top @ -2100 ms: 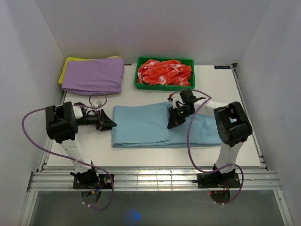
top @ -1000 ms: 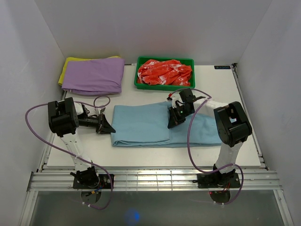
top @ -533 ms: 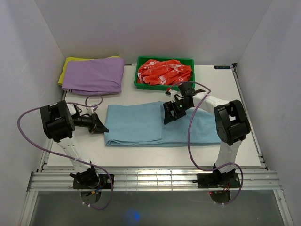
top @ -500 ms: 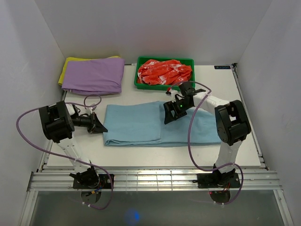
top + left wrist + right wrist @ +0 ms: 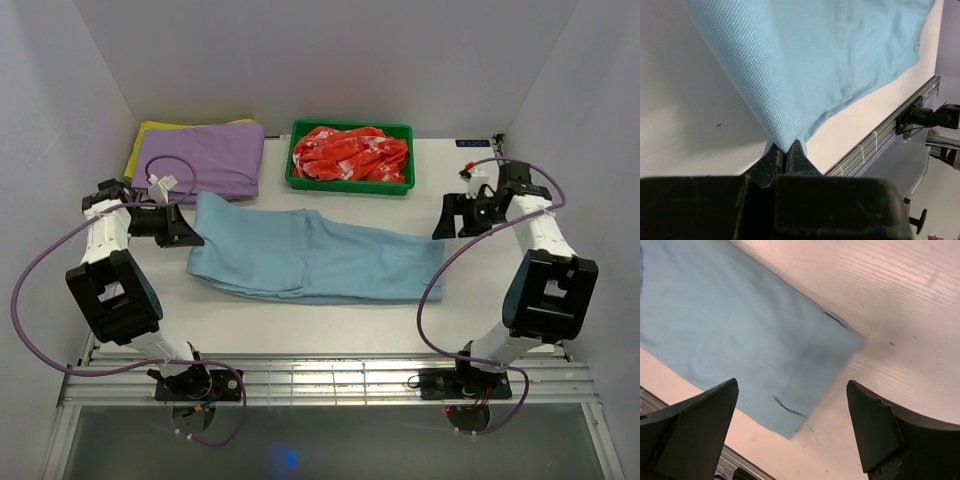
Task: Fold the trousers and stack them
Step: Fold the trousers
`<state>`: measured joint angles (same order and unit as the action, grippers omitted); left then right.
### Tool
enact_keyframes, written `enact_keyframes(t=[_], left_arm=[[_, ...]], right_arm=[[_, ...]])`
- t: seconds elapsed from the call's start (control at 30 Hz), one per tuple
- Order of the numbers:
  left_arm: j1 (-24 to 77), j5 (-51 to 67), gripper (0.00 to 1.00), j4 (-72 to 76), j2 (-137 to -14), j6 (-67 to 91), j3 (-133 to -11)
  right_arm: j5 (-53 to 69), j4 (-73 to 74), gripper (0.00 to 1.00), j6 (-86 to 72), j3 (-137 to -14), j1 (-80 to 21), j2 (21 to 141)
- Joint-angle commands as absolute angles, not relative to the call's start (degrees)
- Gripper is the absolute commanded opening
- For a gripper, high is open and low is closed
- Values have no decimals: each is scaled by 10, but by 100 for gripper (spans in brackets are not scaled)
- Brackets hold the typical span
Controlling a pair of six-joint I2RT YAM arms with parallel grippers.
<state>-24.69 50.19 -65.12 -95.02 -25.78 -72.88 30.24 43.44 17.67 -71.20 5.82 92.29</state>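
Note:
The light-blue trousers (image 5: pixel 310 260) lie stretched across the middle of the table, running from back left to front right. My left gripper (image 5: pixel 192 240) sits at their left end, shut on a fold of that edge. In the left wrist view the fingers (image 5: pixel 795 155) pinch the trousers (image 5: pixel 840 50), which rise away from them. My right gripper (image 5: pixel 440 230) stands open just beyond the right end, holding nothing. In the right wrist view the trousers' corner (image 5: pixel 740 325) lies flat under the wide-open right gripper (image 5: pixel 791 385).
A folded purple garment (image 5: pixel 200 160) on a yellow cloth (image 5: pixel 140 140) lies at the back left, close behind my left gripper. A green tray (image 5: pixel 350 184) with red-and-white cloth (image 5: pixel 350 152) stands at the back middle. White walls close in both sides.
My right gripper opened, let go of the trousers and swung out to the right. My left gripper pulled the left end toward the back left, and the folded trousers have slid to the left.

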Motion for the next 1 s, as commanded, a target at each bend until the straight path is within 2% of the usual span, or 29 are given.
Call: enact_keyframes(t=[0.0, 0.23, 0.4, 0.7, 0.8, 0.97], left_arm=[[-252, 574, 0, -711, -912, -263, -779], [-250, 649, 0, -740, -911, -210, -845], [-231, 666, 0, -742, -918, -185, -887], [-179, 664, 0, -709, -921, -124, -921], [-132, 656, 0, -680, -914, -83, -928], [-36, 641, 0, -590, -904, 16, -940]], right_arm=[[311, 476, 93, 223, -679, 113, 901], [360, 448, 88, 232, -628, 180, 949], [433, 382, 78, 189, -588, 178, 982], [465, 304, 63, 149, -556, 146, 1053], [467, 284, 56, 133, -551, 124, 1061], [471, 272, 28, 117, -552, 90, 1070]])
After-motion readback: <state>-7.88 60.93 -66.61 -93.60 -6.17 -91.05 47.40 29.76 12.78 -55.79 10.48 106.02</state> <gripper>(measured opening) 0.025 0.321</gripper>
